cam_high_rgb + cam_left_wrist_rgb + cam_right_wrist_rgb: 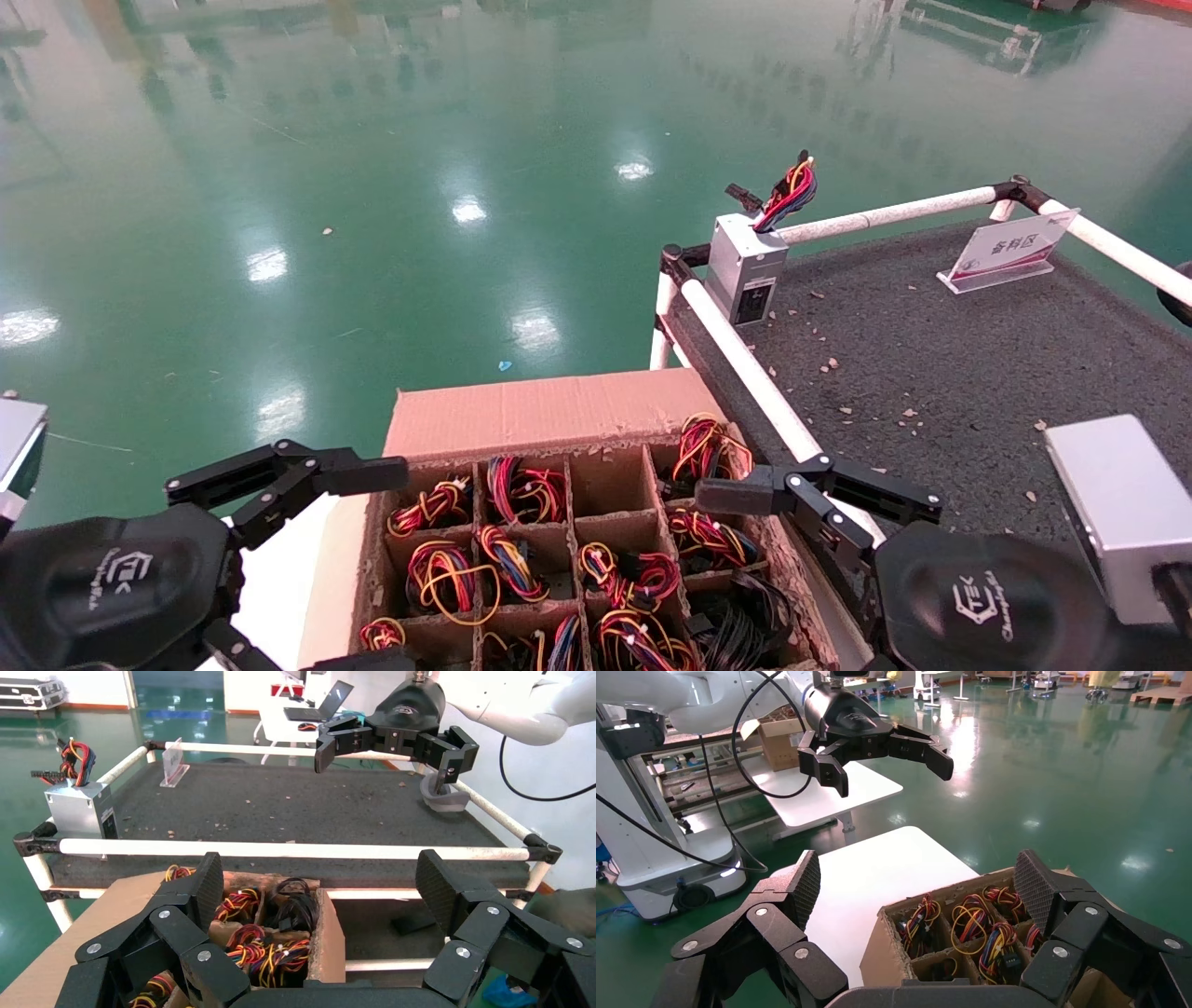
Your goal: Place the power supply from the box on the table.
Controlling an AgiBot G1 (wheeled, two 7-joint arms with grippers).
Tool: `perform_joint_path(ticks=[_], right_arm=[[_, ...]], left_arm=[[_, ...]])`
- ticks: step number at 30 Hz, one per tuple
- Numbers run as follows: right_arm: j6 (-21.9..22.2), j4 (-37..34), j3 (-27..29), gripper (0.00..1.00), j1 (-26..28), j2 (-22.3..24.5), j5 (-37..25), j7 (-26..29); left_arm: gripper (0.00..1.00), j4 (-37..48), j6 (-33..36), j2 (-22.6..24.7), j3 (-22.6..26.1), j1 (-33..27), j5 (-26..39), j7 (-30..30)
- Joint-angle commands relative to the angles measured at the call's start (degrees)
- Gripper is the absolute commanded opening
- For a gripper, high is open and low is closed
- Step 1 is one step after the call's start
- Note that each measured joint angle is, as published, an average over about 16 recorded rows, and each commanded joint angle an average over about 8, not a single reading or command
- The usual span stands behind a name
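One supply (pixel 745 266) is standing upright at the table's (pixel 978 373) upper-left corner. Right gripper (pixel 792 522), fingers spread empty, is hovering nearer the box (pixel 549 410) (left gripper (pixel 298 559) also spread, lower left).

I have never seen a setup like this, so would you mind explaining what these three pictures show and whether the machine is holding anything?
It is a two-armed robot. One picture comes from a camera on its head; the other two sit on its wrists, each looking out past its own black fingers. The left gripper and right gripper, both open and empty, hang over a cardboard box whose cells hold power supplies with coloured wires. To the right stands a dark table edged with white pipes. One power supply already stands at its far corner, and a small white sign farther along.
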Motion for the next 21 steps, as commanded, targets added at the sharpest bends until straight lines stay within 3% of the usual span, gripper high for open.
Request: perform_joint_path(ticks=[1,21], right_arm=[[0.0,0.0,0.0,1.0,0.0,0.0,0.0,0.0],[0.0,0.0,0.0,1.0,0.0,0.0,0.0,0.0]], left_arm=[[1.0,0.0,0.0,0.0,0.0,0.0,0.0,0.0],[1.0,0.0,0.0,0.0,0.0,0.0,0.0,0.0]])
